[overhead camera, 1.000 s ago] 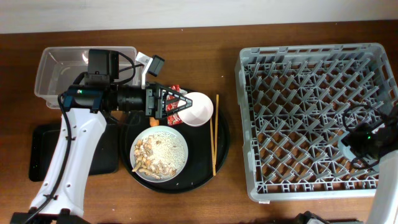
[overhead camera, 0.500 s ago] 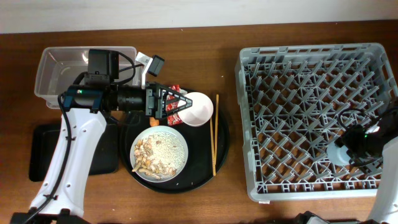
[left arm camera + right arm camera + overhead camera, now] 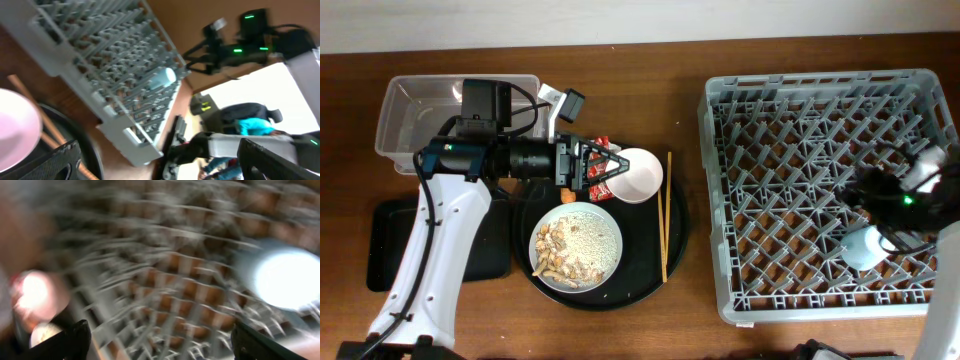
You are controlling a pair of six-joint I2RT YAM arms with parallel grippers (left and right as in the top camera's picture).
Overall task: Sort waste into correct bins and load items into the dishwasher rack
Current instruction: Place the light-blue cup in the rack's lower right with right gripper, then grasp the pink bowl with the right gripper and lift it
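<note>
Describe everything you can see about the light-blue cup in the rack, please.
The cup is small, pale blue, nearly white, smooth like plastic. It rests among the pegs of the grey rack, near its right edge. It seems to lie tilted, though blur hides which way its mouth points. Only the rack seems to touch it; the right claw is apart from it, open.

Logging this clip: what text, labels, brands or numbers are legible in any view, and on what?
No text can be read.
Crumpled red-and-white wrappers: any print is too small to read in the overhead view.
Large square grey plastic rack: no lettering shows.
Right wrist view: too blurred to read anything.
</note>
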